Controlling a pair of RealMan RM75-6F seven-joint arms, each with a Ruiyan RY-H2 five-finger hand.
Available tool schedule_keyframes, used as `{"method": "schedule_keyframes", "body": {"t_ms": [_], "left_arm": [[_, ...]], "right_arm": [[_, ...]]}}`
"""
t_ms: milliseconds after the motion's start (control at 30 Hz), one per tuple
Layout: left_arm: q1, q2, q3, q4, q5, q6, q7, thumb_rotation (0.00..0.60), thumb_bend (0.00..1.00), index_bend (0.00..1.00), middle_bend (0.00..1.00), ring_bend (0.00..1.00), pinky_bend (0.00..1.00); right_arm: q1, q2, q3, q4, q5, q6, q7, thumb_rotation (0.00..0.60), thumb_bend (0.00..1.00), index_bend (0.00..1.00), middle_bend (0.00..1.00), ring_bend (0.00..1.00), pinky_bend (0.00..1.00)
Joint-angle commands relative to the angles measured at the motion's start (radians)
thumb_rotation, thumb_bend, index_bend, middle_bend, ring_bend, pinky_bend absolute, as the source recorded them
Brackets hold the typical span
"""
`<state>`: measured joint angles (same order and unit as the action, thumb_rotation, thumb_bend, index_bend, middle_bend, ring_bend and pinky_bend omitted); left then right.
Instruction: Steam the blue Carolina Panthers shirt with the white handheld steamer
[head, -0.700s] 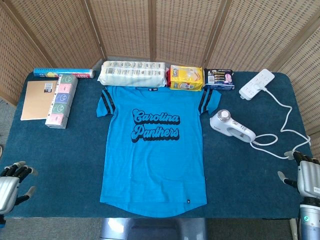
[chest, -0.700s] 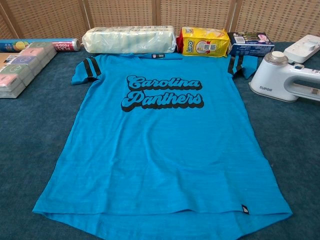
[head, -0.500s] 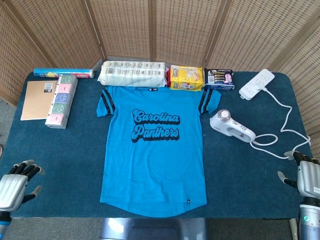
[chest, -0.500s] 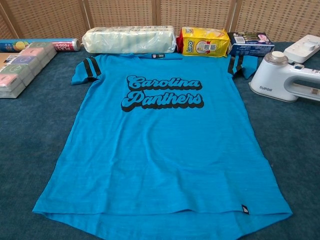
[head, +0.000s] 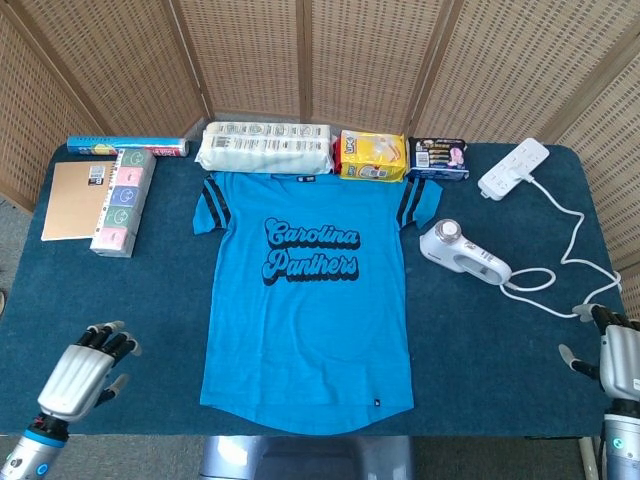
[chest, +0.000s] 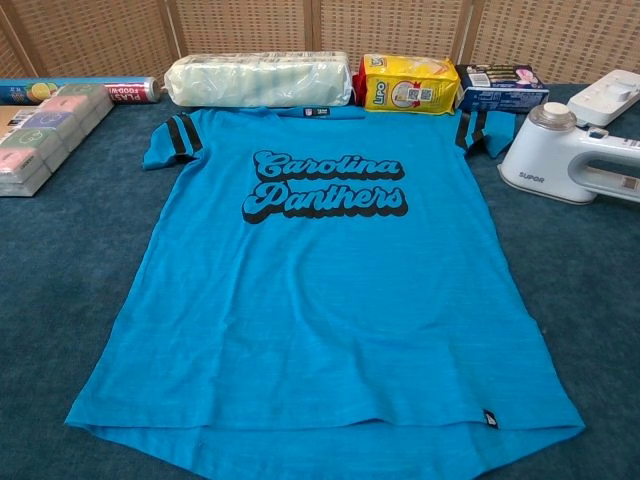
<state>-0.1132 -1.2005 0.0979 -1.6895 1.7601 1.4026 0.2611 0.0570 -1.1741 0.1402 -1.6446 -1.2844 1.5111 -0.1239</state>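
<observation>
Left hand advanced, open, empty | right hand seemingly open | steamer well apart

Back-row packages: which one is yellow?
The yellow snack bag, between the long white wrapped roll pack and the dark blue box.

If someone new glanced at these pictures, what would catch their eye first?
The bright blue Carolina Panthers shirt lies flat at the centre of the dark blue table. Right of it lies the white handheld steamer, its cord running to a power strip at the back.
</observation>
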Motion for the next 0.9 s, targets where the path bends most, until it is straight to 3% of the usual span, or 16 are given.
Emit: {"method": "schedule_keyframes", "body": {"t_ms": [33,433,633,900], "left_arm": [[-0.017,-0.032,0.018,-0.012,0.027,-0.036,0.043,0.6,0.24,0.41,0.38,0.21,0.23],[-0.032,-0.153,0.025,0.051,0.032,-0.112,0.238,0.6,0.2,0.29,0.26,0.13,0.2],[-0.045,-0.195,0.032,0.083,0.021,-0.147,0.249,0.6,0.2,0.23,0.21,0.1,0.18],[-0.059,-0.236,0.041,0.12,0.034,-0.162,0.274,0.6,0.2,0.23,0.21,0.1,0.18]], "right_arm": [[-0.004,0.003,0.0,-0.005,0.0,0.001,0.006,0.6,0.23,0.37,0.43,0.42,0.35],[-0.017,0.004,-0.002,-0.001,-0.004,0.001,0.017,0.6,0.23,0.37,0.43,0.42,0.35],[-0.023,0.004,-0.001,0.003,-0.003,0.002,0.024,0.6,0.23,0.37,0.43,0.42,0.35],[-0.031,0.008,0.001,0.008,0.001,0.001,0.039,0.6,0.23,0.37,0.43,0.42,0.35]]}}
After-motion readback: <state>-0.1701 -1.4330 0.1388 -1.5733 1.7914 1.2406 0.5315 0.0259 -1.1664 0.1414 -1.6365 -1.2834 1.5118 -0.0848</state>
